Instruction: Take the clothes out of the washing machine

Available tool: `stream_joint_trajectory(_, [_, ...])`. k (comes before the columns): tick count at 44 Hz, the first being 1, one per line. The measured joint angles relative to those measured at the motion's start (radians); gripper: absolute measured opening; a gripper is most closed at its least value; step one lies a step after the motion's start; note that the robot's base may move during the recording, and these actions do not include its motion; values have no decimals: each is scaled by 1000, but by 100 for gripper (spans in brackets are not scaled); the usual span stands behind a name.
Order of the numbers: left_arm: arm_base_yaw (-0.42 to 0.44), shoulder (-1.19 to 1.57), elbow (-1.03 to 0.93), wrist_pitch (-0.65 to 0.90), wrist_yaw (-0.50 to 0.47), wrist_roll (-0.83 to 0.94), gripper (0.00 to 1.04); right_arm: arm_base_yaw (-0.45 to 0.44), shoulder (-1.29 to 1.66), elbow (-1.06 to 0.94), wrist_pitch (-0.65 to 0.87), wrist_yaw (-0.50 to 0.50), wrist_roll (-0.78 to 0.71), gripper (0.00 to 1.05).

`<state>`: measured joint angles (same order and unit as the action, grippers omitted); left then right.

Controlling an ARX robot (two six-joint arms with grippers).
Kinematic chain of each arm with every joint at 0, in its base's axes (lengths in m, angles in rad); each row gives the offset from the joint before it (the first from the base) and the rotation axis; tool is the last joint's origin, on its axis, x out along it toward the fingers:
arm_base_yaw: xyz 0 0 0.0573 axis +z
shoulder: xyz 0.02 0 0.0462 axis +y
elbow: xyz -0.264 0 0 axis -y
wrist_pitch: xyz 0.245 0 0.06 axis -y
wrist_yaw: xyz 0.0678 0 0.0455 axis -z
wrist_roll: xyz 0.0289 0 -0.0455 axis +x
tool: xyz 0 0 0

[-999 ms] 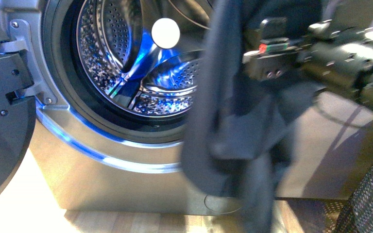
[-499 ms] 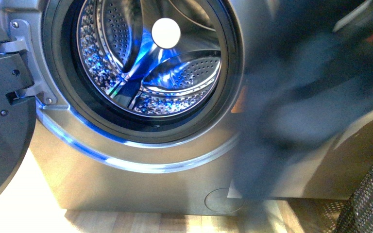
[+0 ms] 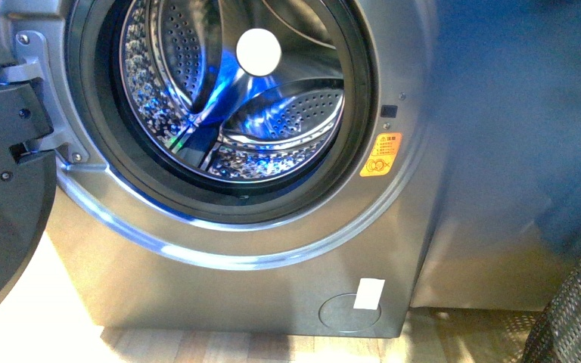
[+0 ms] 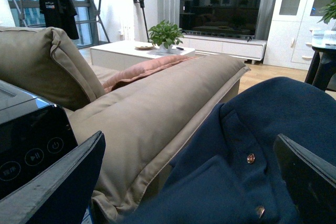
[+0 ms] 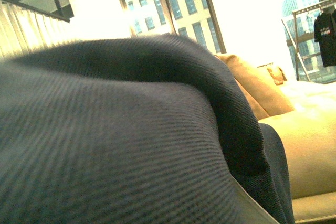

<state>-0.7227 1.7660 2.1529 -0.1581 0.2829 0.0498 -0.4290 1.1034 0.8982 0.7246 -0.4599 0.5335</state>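
Showing left gripper (image 4: pixel 189 137) spread wide, gripping nothing | navy buttoned clothes (image 4: pixel 252 129) seen between its fingers (image 4: pixel 58 182), against sofa (image 4: pixel 157 98) | right wrist lens draped in dark cloth; right gripper hidden, grip cannot be told | front: basket (image 3: pixel 575 318) corner; blue blur at right, possibly clothes; washer (image 3: pixel 197 280) with door (image 3: pixel 0 189) open, drum (image 3: pixel 272 113) lit blue

Your left gripper (image 4: pixel 189 142) has its jaws spread wide. The two dark fingers (image 4: pixel 58 182) stand well apart with a broad gap between them, and neither is seen pressing on anything. Your right gripper does not show, because the dark clothes (image 5: pixel 115 145) lie right against the lens and cover much of the right wrist view. In the front view you cannot make out either arm, since its right side is only a dark blue blur
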Motion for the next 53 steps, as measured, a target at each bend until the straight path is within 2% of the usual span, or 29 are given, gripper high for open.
stream_joint_trajectory(5, [0, 0, 0, 0, 0, 0, 98, -123, -14, 77, -135, -121, 25, 5])
stream_joint_trajectory(11, [0, 0, 2, 0, 0, 0, 98, -360, 28, 178, -244, -273, 82, 5])
stream_joint_trajectory(17, [0, 0, 2, 0, 0, 0, 98, -521, 69, 230, -253, -329, 100, 5])
stream_joint_trajectory(25, [0, 0, 2, 0, 0, 0, 98, -652, 102, 240, -254, -362, 65, 5])
stream_joint_trajectory(28, [0, 0, 2, 0, 0, 0, 98, -674, 111, 237, -283, -376, 32, 5])
stream_joint_trajectory(35, [0, 0, 2, 0, 0, 0, 98, -673, 131, 189, -438, -404, -153, 5])
stream_joint_trajectory(38, [0, 0, 2, 0, 0, 0, 98, -660, 158, 163, -528, -383, -259, 5])
stream_joint_trajectory(45, [0, 0, 2, 0, 0, 0, 98, -641, 187, 122, -586, -344, -389, 5])
stream_joint_trajectory(53, [0, 0, 4, 0, 0, 0, 98, -543, 220, 51, -649, -257, -623, 5])
